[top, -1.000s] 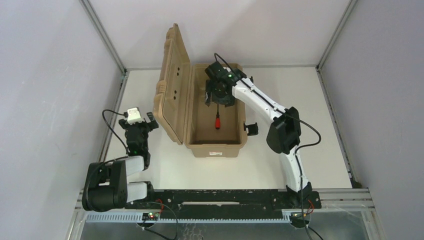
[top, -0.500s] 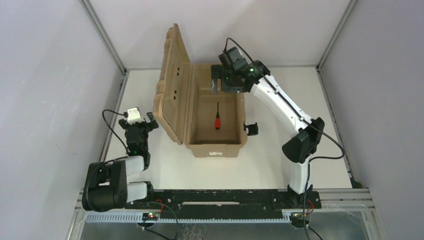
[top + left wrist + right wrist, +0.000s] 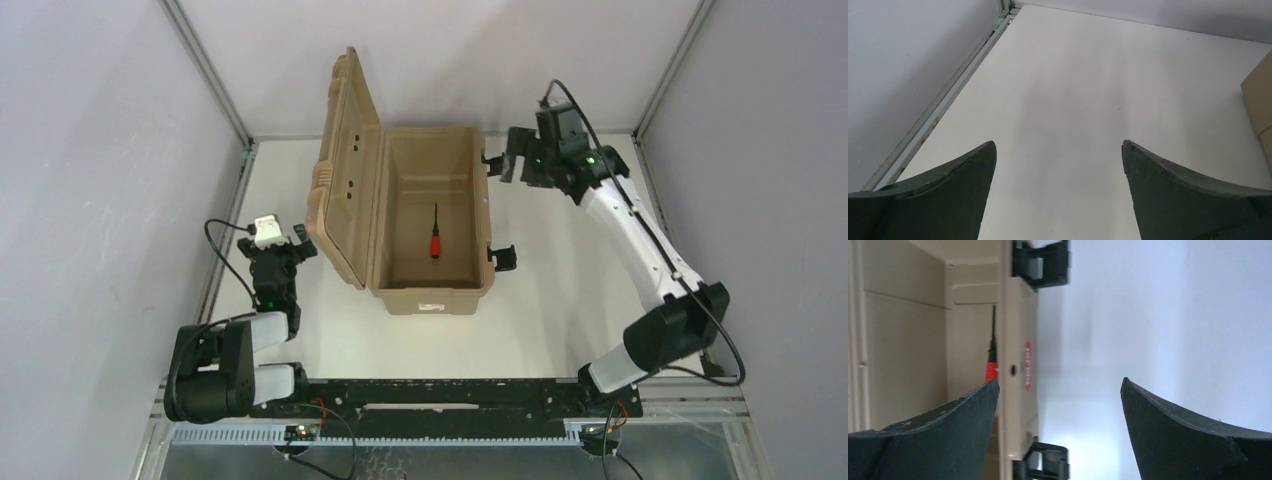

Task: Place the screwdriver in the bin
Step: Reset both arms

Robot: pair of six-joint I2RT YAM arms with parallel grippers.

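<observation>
White table (image 3: 560,300) inside grey walls, metal rail along the bottom of the overhead frame. Tan bin (image 3: 432,292) sits mid-frame, open, with its ribbed lid (image 3: 345,170) standing up on the left side. White label (image 3: 432,308) on the end facing the bottom of the frame. Black latch (image 3: 503,257) on the bin's right wall, lower part.

Screwdriver (image 3: 435,238) lies flat on the bin floor, about centre. Its red handle points toward the bottom of the frame and its thin dark shaft toward the top. Nothing is touching it. In the right wrist view it shows just past the bin's rim, left of centre, next to a red sticker (image 3: 1028,365) on the rim.

Right claw (image 3: 492,165) is at the upper right of the bin, outside it, just beside the top right corner. Fingers are spread wide, nothing between them. Cannot tell if it touches the bin wall.

Left claw (image 3: 284,243) is at centre left, left of the lid and apart from it, arm folded low. Fingers are spread, empty, bare table below in its wrist view. A tan edge of the bin shows at the far right of that view.
</observation>
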